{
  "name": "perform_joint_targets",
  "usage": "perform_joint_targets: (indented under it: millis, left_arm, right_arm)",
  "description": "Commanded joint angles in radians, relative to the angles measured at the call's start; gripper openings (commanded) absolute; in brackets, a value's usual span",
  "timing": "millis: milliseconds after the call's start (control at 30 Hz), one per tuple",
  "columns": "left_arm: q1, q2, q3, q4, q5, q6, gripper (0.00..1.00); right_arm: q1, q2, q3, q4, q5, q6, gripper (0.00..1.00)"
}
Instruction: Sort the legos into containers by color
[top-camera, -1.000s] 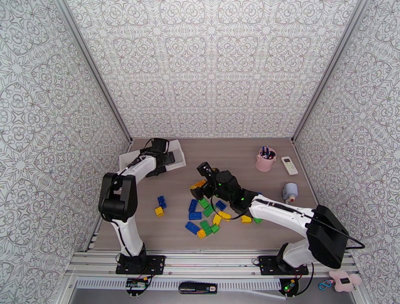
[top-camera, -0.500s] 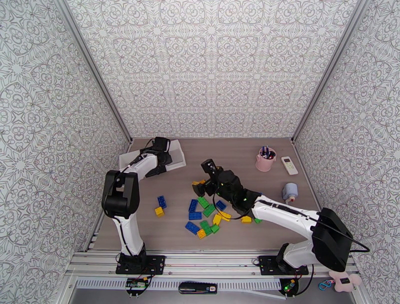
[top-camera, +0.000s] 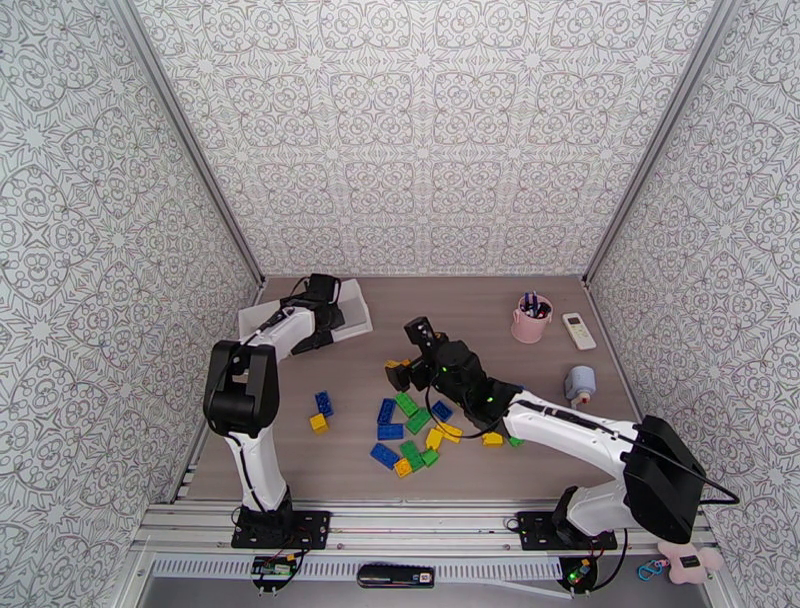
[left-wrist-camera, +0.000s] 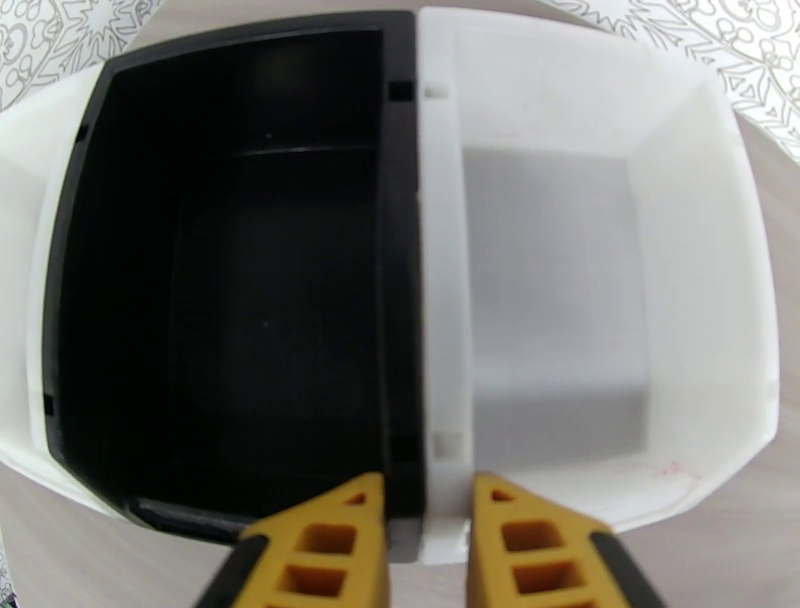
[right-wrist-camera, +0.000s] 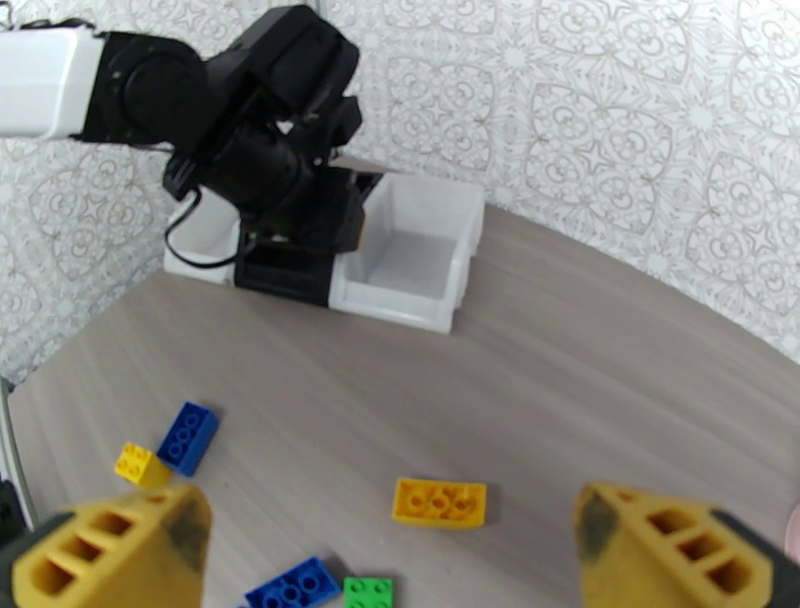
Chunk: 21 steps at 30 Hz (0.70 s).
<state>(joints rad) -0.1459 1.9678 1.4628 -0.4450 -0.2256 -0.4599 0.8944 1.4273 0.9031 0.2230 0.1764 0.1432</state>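
From above, the left claw (top-camera: 322, 300) hangs over the row of bins, just left of the white bin (top-camera: 357, 310). It has barely shifted in the last second. The right claw (top-camera: 400, 374) sits well below and right of that bin, at the top edge of the scattered legos (top-camera: 390, 432). Its arm has eased back a touch. Its yellow fingers and a yellow brick blur together here, so this view alone may not show whether anything is held.

At the left wrist, the fingers (left-wrist-camera: 340, 540) stand a little apart with no lego between them, over the seam where the white bin meets the black bin (left-wrist-camera: 230, 270). Both bins are empty.

At the right wrist, the claw is spread wide and empty. The yellow brick (right-wrist-camera: 440, 502) lies flat on the tabletop (right-wrist-camera: 600, 330), ahead of the fingers and well short of the white bin. A blue brick (right-wrist-camera: 187, 437) lies further left.

So the small retreat lifted nothing. Sorting looks barely begun, and the yellow brick probably needs grasping next.
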Motion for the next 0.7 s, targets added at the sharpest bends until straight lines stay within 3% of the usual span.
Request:
perform_joint_targets:
  millis: [0, 333, 667]
  left_arm:
    - [-0.055, 0.003, 0.025, -0.019, 0.049, 0.010, 0.19]
    - [-0.211, 0.051, 0.103, -0.041, 0.049, -0.031, 0.17]
    - [-0.387, 0.201, 0.311, -0.148, 0.041, -0.148, 0.18]
  right_arm:
    - [0.005, -0.035, -0.042, 0.038, 0.069, 0.034, 1.00]
    - [0.006, -0.119, -0.133, 0.050, 0.201, 0.078, 1.00]
    - [0.005, -0.223, -0.232, 0.027, 0.295, 0.136, 1.00]
